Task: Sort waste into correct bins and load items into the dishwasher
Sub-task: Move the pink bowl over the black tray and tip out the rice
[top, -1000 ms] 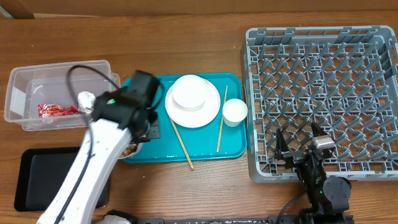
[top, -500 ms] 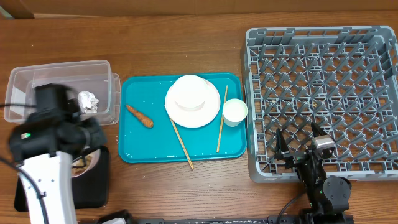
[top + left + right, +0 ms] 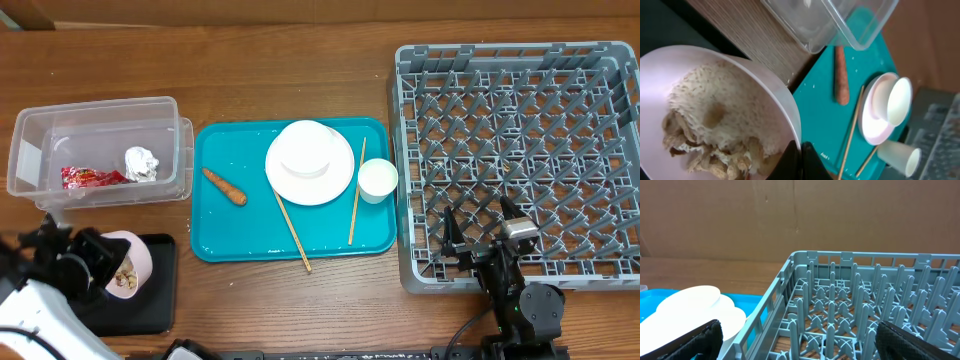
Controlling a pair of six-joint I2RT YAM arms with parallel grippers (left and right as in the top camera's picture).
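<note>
My left gripper (image 3: 95, 268) is shut on the rim of a pink bowl (image 3: 128, 268) of rice and food scraps. It holds the bowl tilted over the black tray (image 3: 155, 305) at the front left. In the left wrist view the fingers (image 3: 802, 160) pinch the bowl's rim (image 3: 785, 105). A carrot (image 3: 225, 186), a white plate (image 3: 310, 170) with a small bowl on it, a white cup (image 3: 377, 180) and two chopsticks (image 3: 293, 230) lie on the teal tray (image 3: 230, 245). My right gripper (image 3: 487, 232) is open and empty at the front edge of the grey dish rack (image 3: 520, 130).
A clear bin (image 3: 100, 120) at the back left holds a red wrapper (image 3: 90, 178) and a foil ball (image 3: 141, 163). The right wrist view shows the rack's pegs (image 3: 865, 305) and the plate (image 3: 695, 305) beyond its left wall.
My left arm has carried the pink bowl from the teal tray left and toward the front, to over the black tray. The carrot now shows on the tray. The right arm is still.
</note>
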